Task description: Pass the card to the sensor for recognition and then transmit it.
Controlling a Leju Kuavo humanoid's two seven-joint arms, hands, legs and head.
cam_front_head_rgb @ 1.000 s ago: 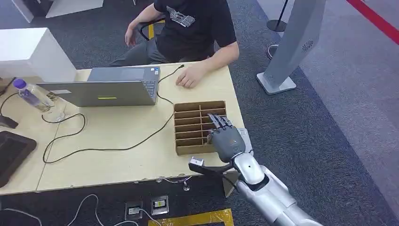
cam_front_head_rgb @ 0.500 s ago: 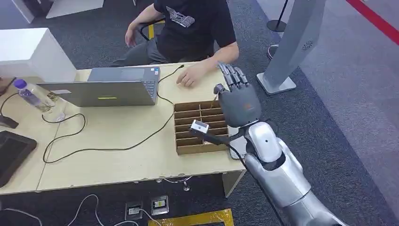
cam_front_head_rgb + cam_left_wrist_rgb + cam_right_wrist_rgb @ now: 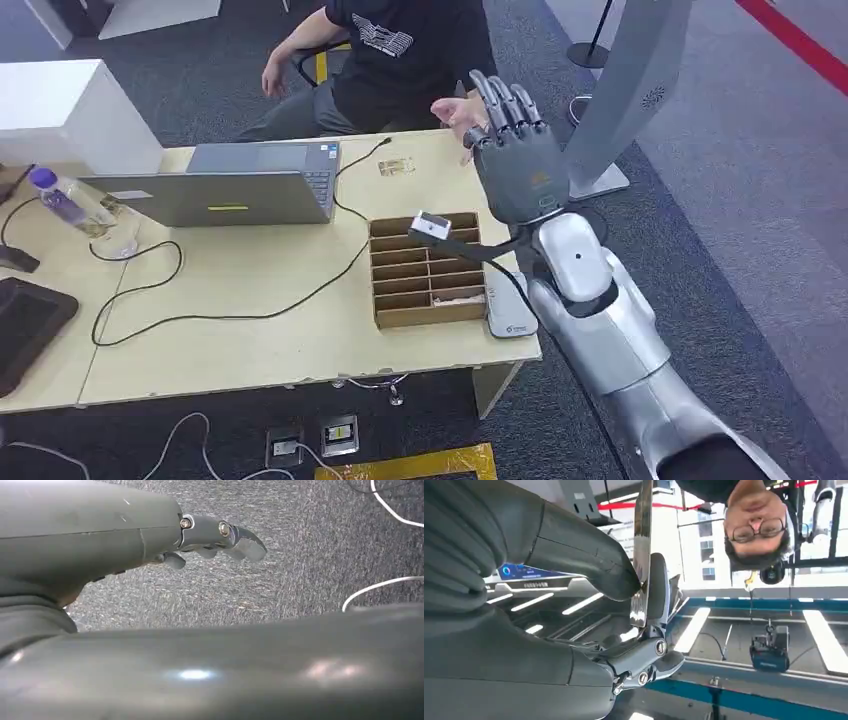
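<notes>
Setting: wooden desk (image 3: 250, 330) on dark carpet; every place below is given from the slotted cardboard box (image 3: 425, 270) on it.
Right hand (image 3: 515, 165): raised beyond the box's far right corner; card (image 3: 642, 555) pinched edge-on between thumb and fingers, as seen from the right wrist.
Left hand (image 3: 220, 535): hung over carpet; fingers curled, nothing seen in them.
Sensor (image 3: 510, 310): taken to be the flat grey pad touching the box's right side.
Person (image 3: 415, 50): seated past the box's far side; one hand (image 3: 455, 112) lifted just beside the robot's fingers.
Stage (judged): handover to the person.
Risk: card dropped if the pinch is loosened before the person's hand has closed on it.
Risk: fingers knocked, the two hands being so near.
Count: one box; one laptop (image 3: 225, 185); one bottle (image 3: 65, 200); two cards, one held, one (image 3: 396, 166) lying on the desk beyond the box.
</notes>
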